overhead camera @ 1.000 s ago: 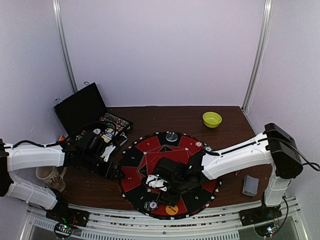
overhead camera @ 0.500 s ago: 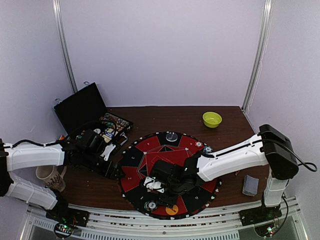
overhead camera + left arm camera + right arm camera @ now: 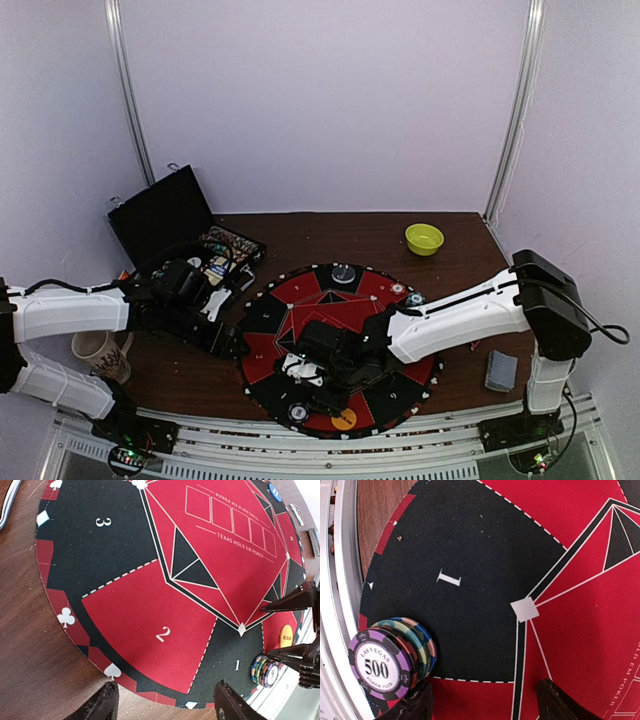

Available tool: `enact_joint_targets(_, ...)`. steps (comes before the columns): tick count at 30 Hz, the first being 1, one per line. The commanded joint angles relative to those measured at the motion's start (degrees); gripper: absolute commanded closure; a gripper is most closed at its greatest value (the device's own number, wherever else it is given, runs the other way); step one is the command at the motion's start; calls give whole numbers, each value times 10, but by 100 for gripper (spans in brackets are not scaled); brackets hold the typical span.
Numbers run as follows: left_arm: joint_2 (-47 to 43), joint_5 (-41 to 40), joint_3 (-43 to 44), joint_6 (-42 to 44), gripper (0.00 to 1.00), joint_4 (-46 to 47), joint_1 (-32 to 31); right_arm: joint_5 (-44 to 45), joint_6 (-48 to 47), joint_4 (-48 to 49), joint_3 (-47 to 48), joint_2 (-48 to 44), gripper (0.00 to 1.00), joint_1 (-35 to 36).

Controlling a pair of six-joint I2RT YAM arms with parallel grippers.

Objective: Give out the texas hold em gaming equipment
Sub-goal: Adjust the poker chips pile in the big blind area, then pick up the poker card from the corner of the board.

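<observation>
- As I read it, the job is partly done. Three chip stacks sit on the mat (image 3: 300,290): the seat 1 stack (image 3: 390,664) at the near rim, a far stack (image 3: 343,273) and a right stack (image 3: 415,298).
- The orange disc (image 3: 286,636) lies near the seat 1 stack, and the blue disc (image 3: 274,489) lies across the mat.
- Left to do: seats 2 and 3 are bare and I see no cards dealt. The deck (image 3: 500,370) lies on the table (image 3: 450,240), right of the mat. Spare chips (image 3: 228,243) remain in the case (image 3: 160,215).
- The seat 1 stack stands flat, purple 500 face up, its axis rising from the mat. Its slight stepping may be only the camera angle.
- The deck lies back up, long axis roughly near-to-far.
- The right gripper (image 3: 480,705) is wide and empty, just beside the seat 1 stack.
- The left gripper (image 3: 165,707) is wide and empty, over the mat's rim by seat 2.
</observation>
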Motion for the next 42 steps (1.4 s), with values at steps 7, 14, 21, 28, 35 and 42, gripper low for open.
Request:
enact_joint_targets(7, -9, -16, 30, 16, 32, -9, 5, 137, -4, -39, 22, -86, 20, -14)
enact_joint_targets(14, -26, -80, 95, 47, 26, 3, 6, 238, 26, -14, -21, -234, 0, -98)
enact_joint_targets(21, -17, -149, 185, 97, 7, 50, 11, 244, 171, -125, -32, -308, 0, -261)
enact_joint_targets(28, 39, -167, 261, 162, 2, 91, 30, 278, 310, -389, -82, -406, 0, -388)
enact_joint_targets(35, 121, -157, 335, 193, 2, 76, 48, 183, 430, -489, -177, -485, 0, -447)
enact_joint_targets(42, 143, -125, 345, 195, 2, 54, 85, 106, 436, -492, -232, -471, 0, -504)
